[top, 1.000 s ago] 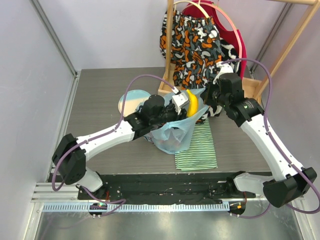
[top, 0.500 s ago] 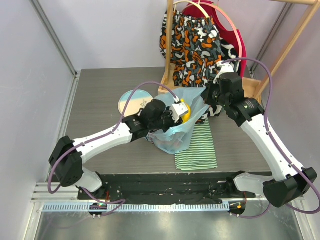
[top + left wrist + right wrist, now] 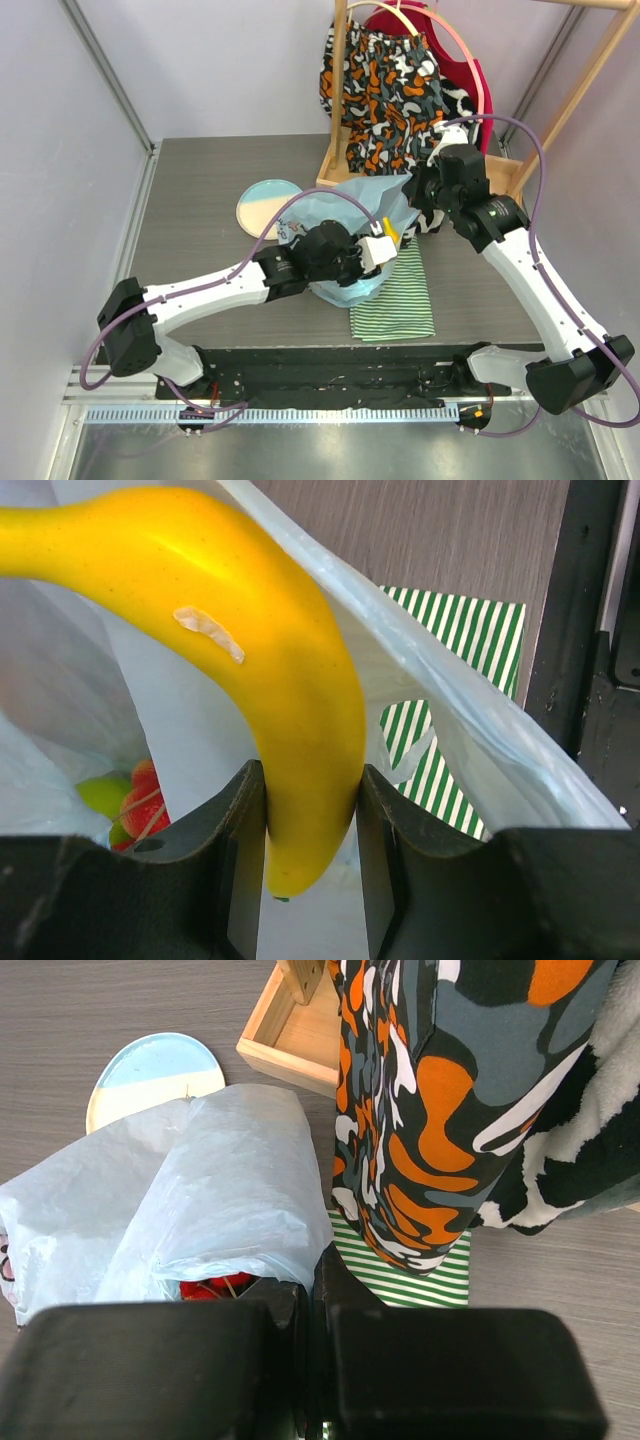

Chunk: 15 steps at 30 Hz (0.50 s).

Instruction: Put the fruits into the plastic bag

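Banana at the bag's mouth: I am holding it in the left gripper [image 3: 310, 820] and the bag's rim in the right.

Reading from the left, the plate [image 3: 262, 205] is lying on the table [image 3: 200, 170], just behind the plastic bag [image 3: 360, 195]. My left gripper is squeezing the lower end of the banana [image 3: 260, 650], its fingers parted only to the fruit's width, with the tip poking out below them. The banana is hanging inside the bag's right rim. Deep in the bag, strawberries [image 3: 145, 805] and the green apple [image 3: 102, 794] are sitting together. The striped cloth [image 3: 400, 300] is lying under the bag's right side. My right gripper [image 3: 308, 1285] is pinching the bag's upper edge, fingers pressed together on the plastic and holding it raised. Behind it, a patterned garment [image 3: 390, 90] is hanging from the wooden rack [image 3: 340, 100].
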Motion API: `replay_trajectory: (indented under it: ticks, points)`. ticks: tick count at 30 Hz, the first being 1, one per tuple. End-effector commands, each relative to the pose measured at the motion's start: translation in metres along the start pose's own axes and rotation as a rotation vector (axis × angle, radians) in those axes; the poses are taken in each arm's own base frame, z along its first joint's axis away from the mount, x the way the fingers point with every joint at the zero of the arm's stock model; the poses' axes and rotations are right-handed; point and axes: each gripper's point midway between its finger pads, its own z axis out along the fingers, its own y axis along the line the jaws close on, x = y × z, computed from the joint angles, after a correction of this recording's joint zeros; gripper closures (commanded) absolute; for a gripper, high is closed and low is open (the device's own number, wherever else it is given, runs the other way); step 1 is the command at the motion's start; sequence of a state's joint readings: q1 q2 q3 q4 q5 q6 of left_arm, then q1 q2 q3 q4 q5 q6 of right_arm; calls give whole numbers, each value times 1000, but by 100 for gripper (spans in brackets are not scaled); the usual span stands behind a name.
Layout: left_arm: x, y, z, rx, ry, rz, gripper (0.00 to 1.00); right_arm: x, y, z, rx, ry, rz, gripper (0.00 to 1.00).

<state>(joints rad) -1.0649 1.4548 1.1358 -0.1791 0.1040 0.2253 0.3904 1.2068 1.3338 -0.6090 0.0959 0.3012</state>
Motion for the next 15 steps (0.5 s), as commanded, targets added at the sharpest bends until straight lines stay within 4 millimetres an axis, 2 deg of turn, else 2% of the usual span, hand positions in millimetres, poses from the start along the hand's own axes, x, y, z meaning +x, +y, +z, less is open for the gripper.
replay_trajectory:
  ticks: [1, 5, 9, 12, 15]
  points:
    - [-16, 1, -3, 31, -9, 38, 100, -34, 7, -10, -17, -107, 9, 99]
    - [-2, 6, 6, 36, 70, 15, 100, -34, 8, -14, -24, -111, 12, 99]
    - [-7, 15, 7, 92, 44, -60, 100, -35, 8, -16, -27, -117, 13, 99]
    - [-2, 18, 8, 111, 84, -73, 100, -34, 8, -16, -26, -116, 12, 99]
    - [-2, 29, 3, 110, 83, -122, 100, -34, 8, -17, -27, -118, 13, 99]
